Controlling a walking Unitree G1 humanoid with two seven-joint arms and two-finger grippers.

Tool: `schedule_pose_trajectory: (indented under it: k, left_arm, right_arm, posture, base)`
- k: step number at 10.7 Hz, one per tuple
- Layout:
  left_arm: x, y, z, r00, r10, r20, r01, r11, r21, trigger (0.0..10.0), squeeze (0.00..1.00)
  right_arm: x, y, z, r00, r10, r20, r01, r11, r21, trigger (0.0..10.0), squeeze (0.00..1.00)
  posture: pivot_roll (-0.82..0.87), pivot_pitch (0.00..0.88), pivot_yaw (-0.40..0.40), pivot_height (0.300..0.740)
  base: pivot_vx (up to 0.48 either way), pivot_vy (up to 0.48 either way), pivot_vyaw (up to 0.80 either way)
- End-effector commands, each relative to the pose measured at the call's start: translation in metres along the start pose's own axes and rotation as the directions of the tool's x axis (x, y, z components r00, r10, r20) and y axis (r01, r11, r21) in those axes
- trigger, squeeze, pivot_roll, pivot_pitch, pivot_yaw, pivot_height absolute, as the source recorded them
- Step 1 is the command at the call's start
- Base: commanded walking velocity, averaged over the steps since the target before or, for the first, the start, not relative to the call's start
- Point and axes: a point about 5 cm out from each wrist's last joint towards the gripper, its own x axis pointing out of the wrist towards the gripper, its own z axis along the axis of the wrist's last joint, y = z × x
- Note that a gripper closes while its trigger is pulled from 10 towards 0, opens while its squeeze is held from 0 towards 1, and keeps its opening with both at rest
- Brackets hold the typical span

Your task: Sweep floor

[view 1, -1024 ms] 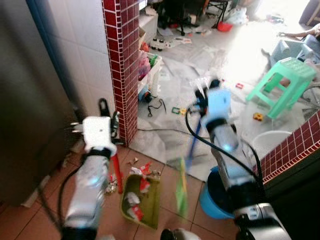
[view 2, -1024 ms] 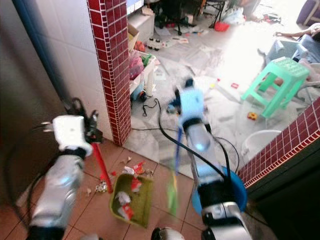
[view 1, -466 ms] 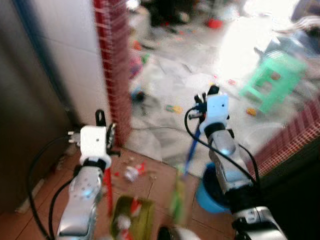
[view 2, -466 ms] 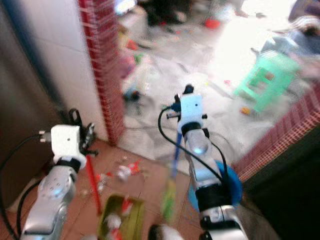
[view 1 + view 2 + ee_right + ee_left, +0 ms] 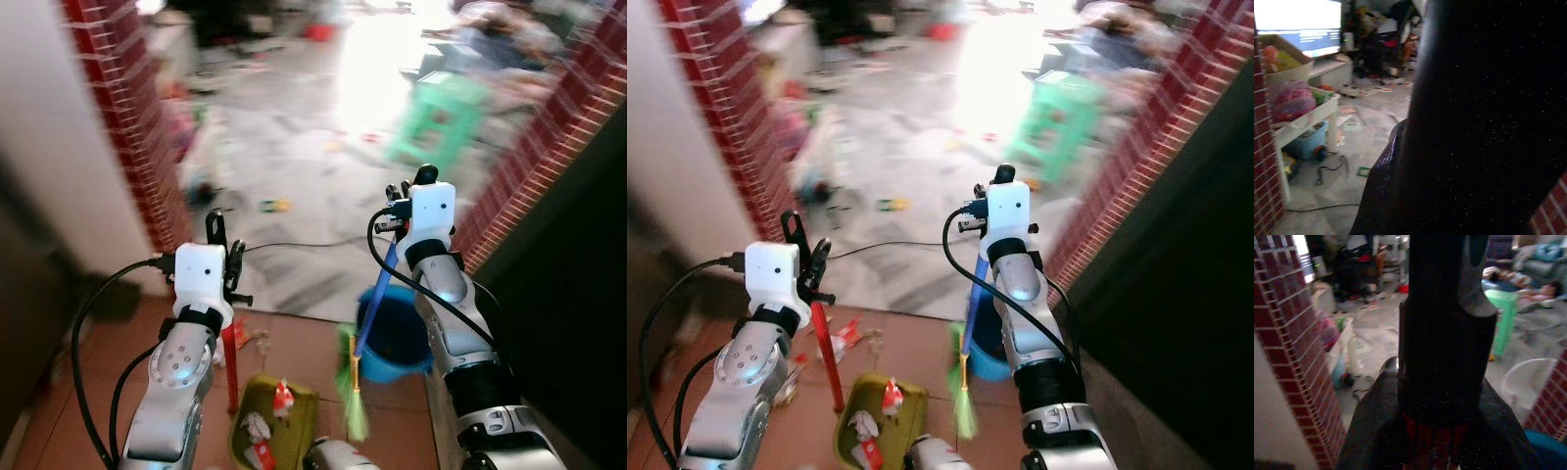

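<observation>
Moved: camera swung right; dustpan (image 5: 275, 428) lies nearer the feet
Left hand (image 5: 222, 257): grips the dustpan's upright red handle (image 5: 230, 364)
Right hand (image 5: 409, 188): seemingly clasps the blue broom (image 5: 367, 328), bristles just right of the dustpan

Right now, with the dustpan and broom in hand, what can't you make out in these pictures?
- Far room beyond the green stool: blurred in the eye views.
- Dustpan: its near end is cut by the bottom edge.
- Right gripper: fingers behind its white wrist housing, and the right wrist view is mostly black.
- Blue bucket: contents too dark.
</observation>
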Motion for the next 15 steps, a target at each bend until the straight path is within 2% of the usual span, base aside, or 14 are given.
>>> schedule_pose_trajectory:
  k: [1, 4, 8, 10, 12, 15]
  left_arm:
    - [0.001, -0.001, 0.012, 0.999, -0.010, 0.047, 0.011, 1.000, -0.001, 10.0, 0.00]
    - [0.002, -0.001, 0.012, 0.999, -0.011, 0.045, 0.012, 1.000, -0.010, 10.0, 0.00]
    - [0.002, -0.002, 0.012, 0.999, -0.014, 0.042, 0.015, 1.000, -0.008, 10.0, 0.00]
    - [0.003, -0.003, 0.013, 0.998, -0.017, 0.053, 0.017, 1.000, 0.008, 10.0, 0.00]
    - [0.008, 0.001, 0.020, 0.996, -0.032, 0.085, 0.031, 0.999, 0.010, 10.0, 0.00]
    - [0.011, 0.004, 0.024, 0.995, -0.035, 0.097, 0.037, 0.999, -0.014, 10.0, 0.00]
  right_arm:
    - [0.002, -0.001, 0.006, 1.000, -0.001, 0.021, 0.001, 1.000, -0.006, 10.0, 0.00]
    - [0.003, -0.001, 0.004, 1.000, 0.007, 0.013, -0.007, 1.000, -0.004, 10.0, 0.00]
    - [0.002, -0.002, 0.002, 1.000, 0.006, 0.005, -0.006, 1.000, -0.011, 10.0, 0.00]
    - [0.002, -0.004, -0.001, 1.000, 0.000, -0.005, 0.000, 1.000, -0.022, 10.0, 0.00]
    - [0.001, -0.014, -0.001, 1.000, -0.017, -0.018, 0.016, 0.997, -0.073, 10.0, 0.00]
    - [0.000, -0.012, -0.002, 1.000, -0.011, -0.025, 0.009, 0.996, -0.087, 10.0, 0.00]
  posture:
    - [-0.02, 0.000, -0.073, 0.740]
    - [-0.02, 0.000, -0.075, 0.740]
    - [-0.02, 0.000, -0.074, 0.740]
    - [-0.02, 0.000, -0.079, 0.740]
    - [-0.02, 0.000, -0.107, 0.740]
    - [-0.03, 0.000, -0.077, 0.740]
  base:
    - [0.000, 0.330, -0.63]
    - [0.000, 0.350, -0.42]
    - [0.000, 0.352, 0.00]
    - [0.000, 0.000, 0.00]
    - [0.000, 0.000, 0.00]
    - [0.000, 0.000, -0.80]
